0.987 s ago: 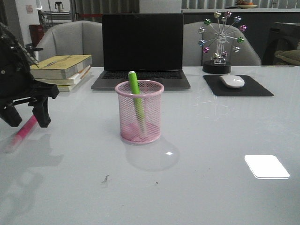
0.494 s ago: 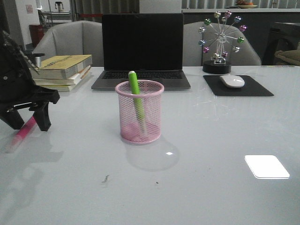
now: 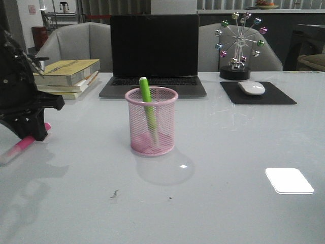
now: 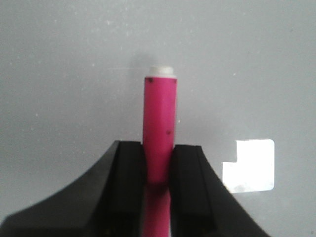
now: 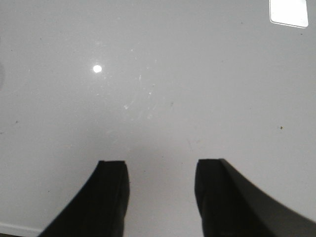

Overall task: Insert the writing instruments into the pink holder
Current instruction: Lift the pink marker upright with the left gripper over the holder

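The pink wire-mesh holder [image 3: 151,122] stands mid-table with a green marker [image 3: 148,107] leaning inside it, its pale tip above the rim. At the far left my left gripper [image 3: 31,133] is down at the table, shut on the hot pink marker [image 3: 23,144], which lies flat with its pale cap toward the table's left edge. In the left wrist view the pink marker [image 4: 159,131] is pinched between both black fingers [image 4: 129,168], its white end pointing away. My right gripper [image 5: 160,168] is open over bare table, holding nothing; it is out of the front view.
An open laptop [image 3: 154,53] sits behind the holder. Stacked books [image 3: 68,75] lie at the back left. A mouse [image 3: 251,88] on a black pad and a ferris-wheel ornament [image 3: 238,46] stand at the back right. Two chairs are beyond the table.
My left gripper's fingers have come together on the pink marker. The holder and green marker have not moved.
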Controlling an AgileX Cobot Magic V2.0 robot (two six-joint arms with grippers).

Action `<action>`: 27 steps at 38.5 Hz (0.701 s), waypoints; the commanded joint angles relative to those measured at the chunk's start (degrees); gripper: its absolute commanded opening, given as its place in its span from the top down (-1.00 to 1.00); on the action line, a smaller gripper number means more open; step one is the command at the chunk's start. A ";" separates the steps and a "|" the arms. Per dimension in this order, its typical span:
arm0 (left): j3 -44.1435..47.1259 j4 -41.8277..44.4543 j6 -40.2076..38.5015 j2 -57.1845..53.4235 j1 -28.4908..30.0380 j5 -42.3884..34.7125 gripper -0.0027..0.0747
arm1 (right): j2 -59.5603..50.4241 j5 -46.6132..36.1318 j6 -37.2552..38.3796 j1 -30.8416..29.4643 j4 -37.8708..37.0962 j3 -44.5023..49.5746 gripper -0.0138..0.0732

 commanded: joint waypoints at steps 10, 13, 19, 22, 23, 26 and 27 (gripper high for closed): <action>-9.16 -0.60 0.68 -11.25 -0.40 -6.91 0.69 | -0.42 -3.20 -0.12 0.01 0.47 -1.62 -0.32; -9.16 -2.26 2.10 -14.14 -0.40 -9.45 0.69 | -0.42 -3.20 -0.12 0.01 0.47 -1.62 -0.32; -9.16 -6.20 5.79 -18.34 -2.01 -13.80 0.69 | -0.42 -3.20 -0.12 0.01 0.47 -1.62 -0.32; -9.16 -6.37 6.49 -20.17 -4.09 -16.22 0.69 | -0.42 -3.20 -0.12 0.01 0.47 -1.62 -0.32; -8.93 -6.37 6.57 -20.73 -4.95 -17.13 0.69 | -0.42 -3.20 -0.12 0.01 0.47 -1.62 -0.32; -8.09 -6.37 6.57 -22.19 -7.46 -21.10 0.69 | -0.42 -3.20 -0.12 0.01 0.47 -1.62 -0.32; -7.70 -6.37 6.57 -22.54 -8.23 -23.07 0.69 | -0.42 -3.20 -0.12 0.01 0.47 -1.62 -0.32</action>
